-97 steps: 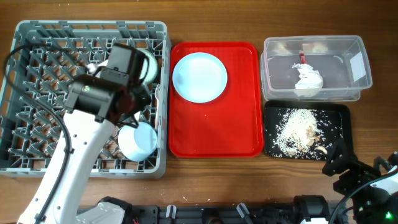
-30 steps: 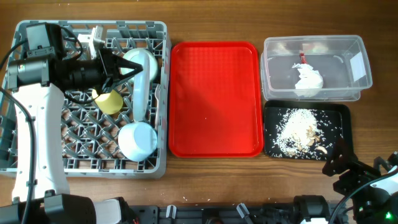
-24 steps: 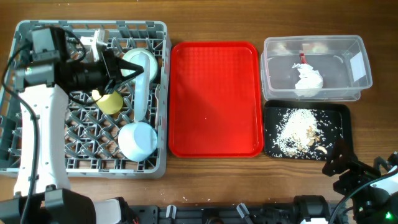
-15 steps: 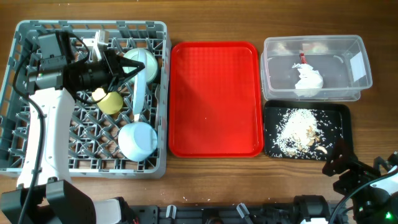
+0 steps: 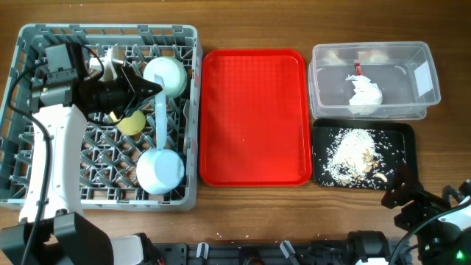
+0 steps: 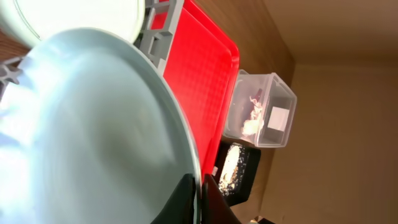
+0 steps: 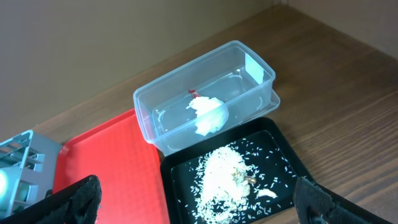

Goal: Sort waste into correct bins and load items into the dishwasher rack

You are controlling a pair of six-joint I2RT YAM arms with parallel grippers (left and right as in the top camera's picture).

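Pinching the upright plate's (image 5: pixel 158 125) rim in the rack (image 5: pixel 110 30), upper left, the left gripper (image 5: pixel 151 91) could (if it lets go early) topple it onto the lower bowl (image 5: pixel 160 171).

Grey rack (image 5: pixel 110 31) at table's L side, holding: plate (image 5: pixel 158 125), lt blue, standing on edge betw. pegs; pale green bowl (image 5: pixel 166 76) at its rear end; small blue bowl (image 5: pixel 160 171) at front, mouth down; yellow cup (image 5: pixel 133 124) just L of plate. Clear tub (image 5: pixel 423 51) at far R – white napkin (image 5: pixel 364 94) and red wrapper (image 5: pixel 358 70) inside. Black tray (image 5: pixel 409 132) in front of tub – rice scraps (image 5: pixel 353 154) heaped in the middle.
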